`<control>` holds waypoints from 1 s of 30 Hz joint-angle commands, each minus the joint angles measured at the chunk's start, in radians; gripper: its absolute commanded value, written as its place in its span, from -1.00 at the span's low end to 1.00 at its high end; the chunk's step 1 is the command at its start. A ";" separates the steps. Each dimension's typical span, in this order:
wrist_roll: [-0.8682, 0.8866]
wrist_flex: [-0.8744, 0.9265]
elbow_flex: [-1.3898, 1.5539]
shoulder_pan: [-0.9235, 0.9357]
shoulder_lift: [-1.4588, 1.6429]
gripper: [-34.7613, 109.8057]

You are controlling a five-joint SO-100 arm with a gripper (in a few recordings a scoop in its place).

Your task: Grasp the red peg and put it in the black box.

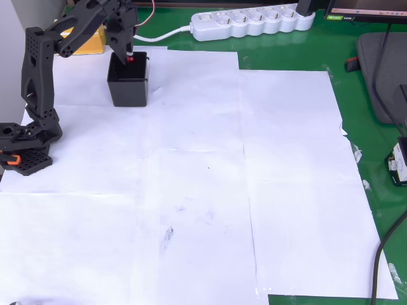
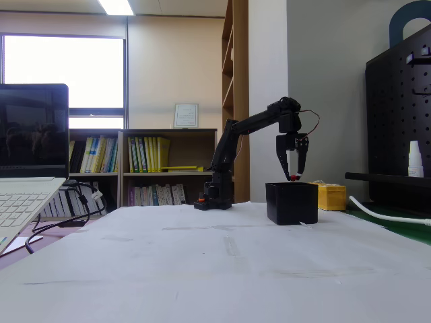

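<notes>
Red peg (image 2: 293, 177) is sitting pinched in the tips of the claw (image 2: 293, 176), hanging right over the open top of the box (image 2: 291, 203). In the overhead view the peg (image 1: 130, 59) is showing as a tiny red dot at the claw (image 1: 129, 59), just above the box's (image 1: 129, 89) far rim, so the claw is clenched on the peg and nothing's been dropped yet.

So I'd say we're looking at the last step: the carry looks done and the release is what's left. Going by the fixed view, the peg is hovering about level with the rim, roughly over the middle. From above it's looking closer to the back wall, though that could just be the angle. If it were me, I'd nudge it a bit toward the centre or lower it slightly before opening, since a peg that small could bounce off the thin wall.

Around it: a yellow block (image 1: 92, 39) is sitting just behind the box, a power strip (image 1: 251, 21) is lying along the back of the paper-covered surface (image 1: 203, 190). Nothing is blocking the drop.
</notes>
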 commanded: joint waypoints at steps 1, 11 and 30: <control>-0.014 0.077 0.008 0.008 -0.020 -0.45; -0.015 0.060 -0.003 0.048 -0.023 0.01; -0.012 0.089 0.091 0.060 -0.075 -0.49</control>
